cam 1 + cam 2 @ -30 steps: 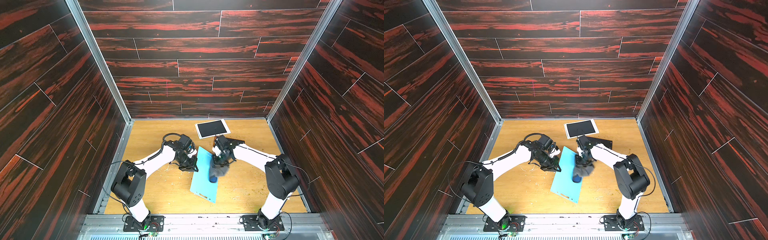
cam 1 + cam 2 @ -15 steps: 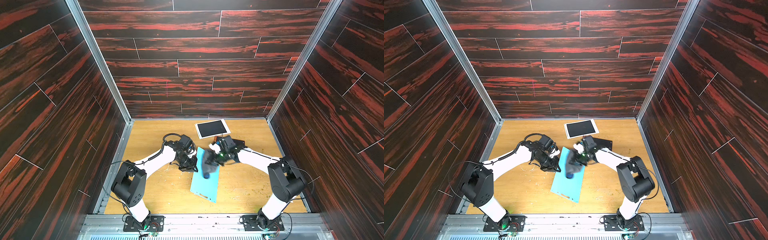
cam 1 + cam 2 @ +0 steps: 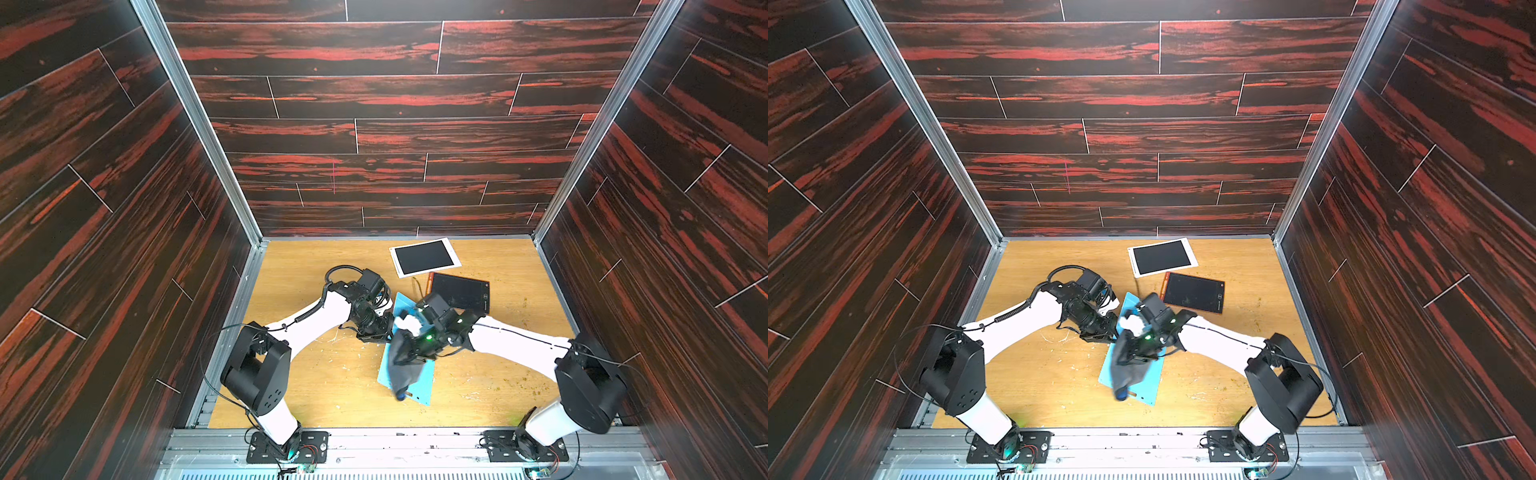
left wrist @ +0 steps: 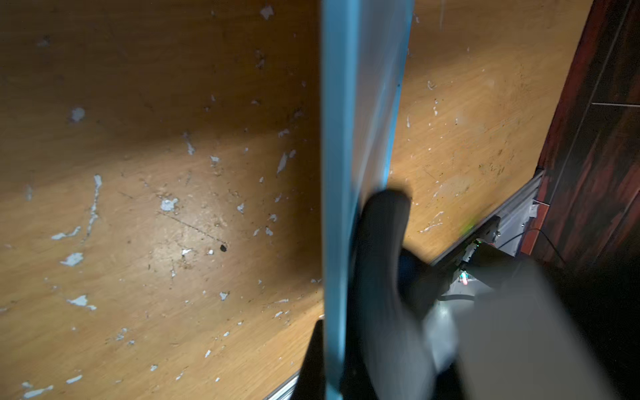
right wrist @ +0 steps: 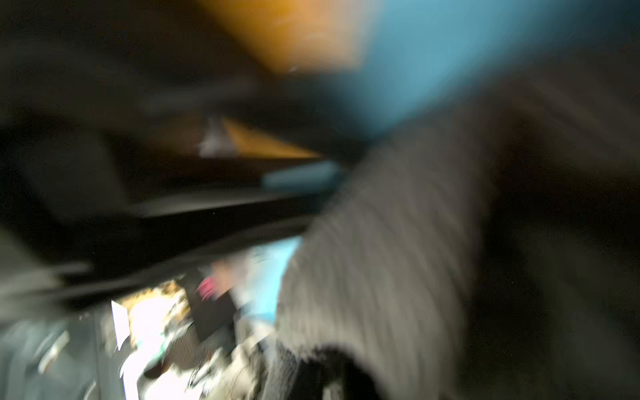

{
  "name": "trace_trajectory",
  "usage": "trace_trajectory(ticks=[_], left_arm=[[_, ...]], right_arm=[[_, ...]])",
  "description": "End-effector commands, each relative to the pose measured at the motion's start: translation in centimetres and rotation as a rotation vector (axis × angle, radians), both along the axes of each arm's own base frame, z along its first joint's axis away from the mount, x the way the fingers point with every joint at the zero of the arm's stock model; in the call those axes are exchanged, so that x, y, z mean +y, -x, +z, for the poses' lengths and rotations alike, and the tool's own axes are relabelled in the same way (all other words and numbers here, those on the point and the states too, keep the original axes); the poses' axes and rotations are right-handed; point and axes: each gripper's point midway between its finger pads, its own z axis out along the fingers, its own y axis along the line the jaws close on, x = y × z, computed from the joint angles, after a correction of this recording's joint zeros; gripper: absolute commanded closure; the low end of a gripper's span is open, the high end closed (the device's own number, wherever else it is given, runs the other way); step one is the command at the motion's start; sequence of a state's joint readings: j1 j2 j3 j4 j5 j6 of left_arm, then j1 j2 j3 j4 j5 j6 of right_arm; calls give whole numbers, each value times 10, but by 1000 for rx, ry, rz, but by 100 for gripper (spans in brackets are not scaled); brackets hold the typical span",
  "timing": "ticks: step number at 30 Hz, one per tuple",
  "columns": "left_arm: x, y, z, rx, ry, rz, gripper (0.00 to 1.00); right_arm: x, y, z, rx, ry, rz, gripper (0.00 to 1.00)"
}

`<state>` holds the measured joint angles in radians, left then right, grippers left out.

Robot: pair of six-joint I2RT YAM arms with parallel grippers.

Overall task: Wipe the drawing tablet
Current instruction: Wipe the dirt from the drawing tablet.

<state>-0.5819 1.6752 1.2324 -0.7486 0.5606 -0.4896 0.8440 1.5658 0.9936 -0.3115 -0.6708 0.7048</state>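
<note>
A light-blue drawing tablet lies slanted on the wooden table in both top views. My left gripper is shut on its left long edge. In the left wrist view the tablet runs straight out from between the left gripper's dark fingers. My right gripper is shut on a dark grey cloth that drapes over the tablet's middle and near part. The right wrist view is badly blurred, showing grey cloth against blue tablet.
Two more tablets lie behind: a white-framed one near the back wall and a black one with an orange edge just behind my right wrist. The table is scuffed, and dark wood-pattern walls close it in on three sides.
My right gripper has swept the cloth leftward and toward the near end of the blue tablet. The left gripper and the tablet have stayed put.
</note>
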Motion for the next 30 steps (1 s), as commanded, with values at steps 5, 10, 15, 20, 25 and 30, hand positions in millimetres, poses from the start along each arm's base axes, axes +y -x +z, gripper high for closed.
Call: trace_trajectory(ticks=[5, 10, 15, 20, 25, 30], left_arm=[[2, -2, -6, -43, -45, 5, 100], [5, -2, -3, -57, -53, 7, 100], [8, 0, -5, -59, -63, 9, 100], [8, 1, -5, -62, -55, 14, 100], [11, 6, -4, -65, -57, 7, 100], [9, 7, 1, -74, -30, 2, 100]], right_arm=[[-28, 43, -57, 170, 74, 79, 100], [-112, 55, -149, 237, 399, -57, 100], [-128, 51, -159, 250, 441, -113, 100], [-120, -6, -137, 76, 518, -172, 100], [-145, -103, -122, -30, 584, -357, 100], [-123, -177, -105, -65, 548, -379, 100]])
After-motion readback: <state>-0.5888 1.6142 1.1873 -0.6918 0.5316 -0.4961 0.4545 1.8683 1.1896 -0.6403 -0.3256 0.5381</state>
